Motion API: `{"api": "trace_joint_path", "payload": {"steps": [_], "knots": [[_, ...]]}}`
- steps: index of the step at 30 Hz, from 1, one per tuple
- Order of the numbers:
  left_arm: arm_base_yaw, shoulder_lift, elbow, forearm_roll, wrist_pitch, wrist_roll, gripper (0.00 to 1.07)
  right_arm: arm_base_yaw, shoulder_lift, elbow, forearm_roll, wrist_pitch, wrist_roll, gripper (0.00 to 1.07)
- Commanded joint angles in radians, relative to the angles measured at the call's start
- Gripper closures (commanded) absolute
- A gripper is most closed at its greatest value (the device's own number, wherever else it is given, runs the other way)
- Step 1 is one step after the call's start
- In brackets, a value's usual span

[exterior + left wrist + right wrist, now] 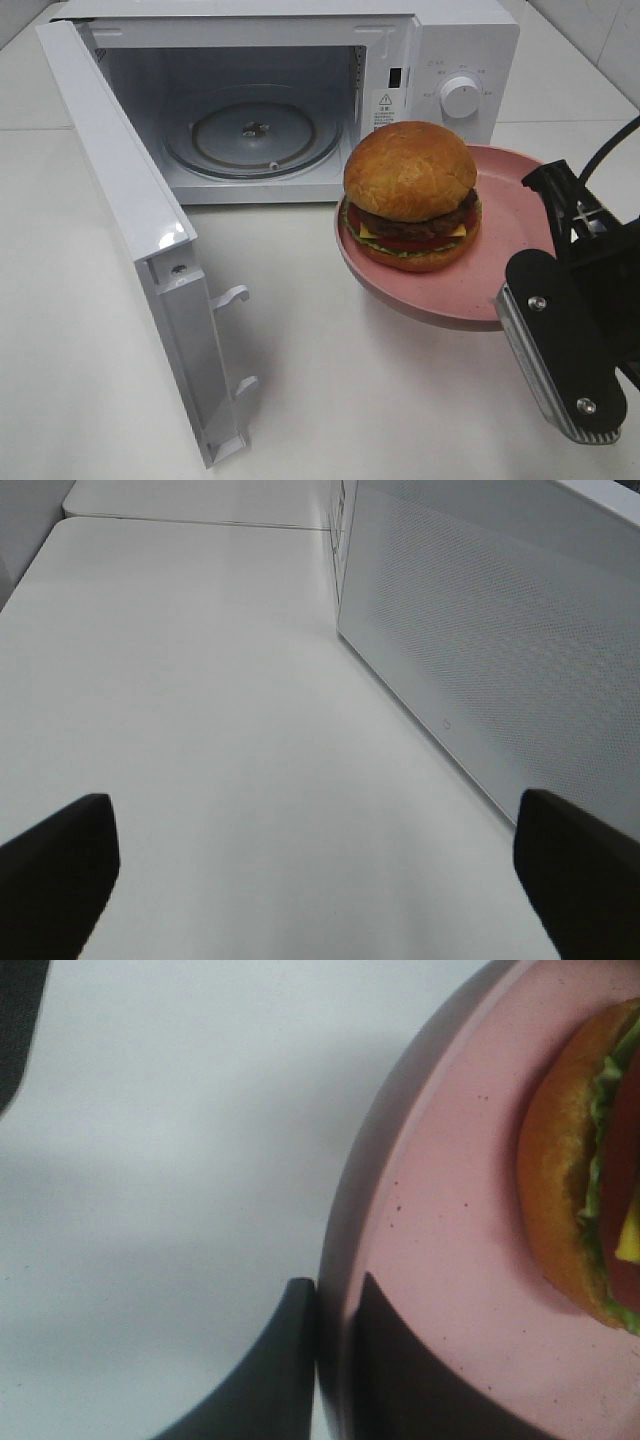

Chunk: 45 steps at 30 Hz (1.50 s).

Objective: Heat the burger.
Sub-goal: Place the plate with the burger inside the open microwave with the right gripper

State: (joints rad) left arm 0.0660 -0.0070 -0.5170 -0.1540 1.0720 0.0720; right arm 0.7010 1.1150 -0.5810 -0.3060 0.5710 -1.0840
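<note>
The burger [411, 196], with a golden domed bun and dark filling, sits on a pink round plate [505, 240] in front of the open microwave [300, 90]. The plate casts a shadow and is held well above the table. My right gripper [541, 186] is shut on the plate's right rim. In the right wrist view, the right gripper [335, 1360] has one finger under the pink plate [440, 1220] and one on top, and the burger [570, 1170] lies just beyond. My left gripper [320, 880] is open and holds nothing, high over the table; it is out of the exterior view.
The microwave door [150, 250] swings out to the left toward the table's front, with its latch hooks near the front edge. Inside lies a glass turntable [252, 135]. The left wrist view shows the door's dotted outer face [480, 650] close beside my left gripper. White tabletop [380, 400] surrounds everything.
</note>
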Motion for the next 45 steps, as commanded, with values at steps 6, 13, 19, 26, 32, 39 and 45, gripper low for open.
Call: {"api": "trace_joint_path", "payload": {"steps": [6, 13, 19, 26, 32, 39, 45], "knots": [[-0.003, -0.010, 0.002, -0.004, -0.001, 0.000, 0.07, 0.002, 0.095, -0.045, 0.016, -0.157, -0.077, 1.02], [-0.003, -0.010, 0.002, -0.004, -0.001, 0.000, 0.07, 0.002, 0.185, -0.095, 0.028, -0.252, -0.105, 1.02], [-0.003, -0.010, 0.002, -0.004, -0.001, 0.000, 0.07, 0.002, 0.278, -0.147, 0.089, -0.281, -0.226, 1.02], [-0.003, -0.010, 0.002, -0.004, -0.001, 0.000, 0.07, 0.002, 0.393, -0.237, 0.153, -0.322, -0.288, 1.02], [-0.003, -0.010, 0.002, -0.004, -0.001, 0.000, 0.07, 0.002, 0.465, -0.300, 0.188, -0.343, -0.331, 1.02], [-0.003, -0.010, 0.002, -0.004, -0.001, 0.000, 0.07, 0.002, 0.586, -0.415, 0.225, -0.359, -0.365, 1.02], [-0.003, -0.010, 0.002, -0.004, -0.001, 0.000, 0.07, 0.002, 0.632, -0.473, 0.225, -0.359, -0.365, 1.02]]}}
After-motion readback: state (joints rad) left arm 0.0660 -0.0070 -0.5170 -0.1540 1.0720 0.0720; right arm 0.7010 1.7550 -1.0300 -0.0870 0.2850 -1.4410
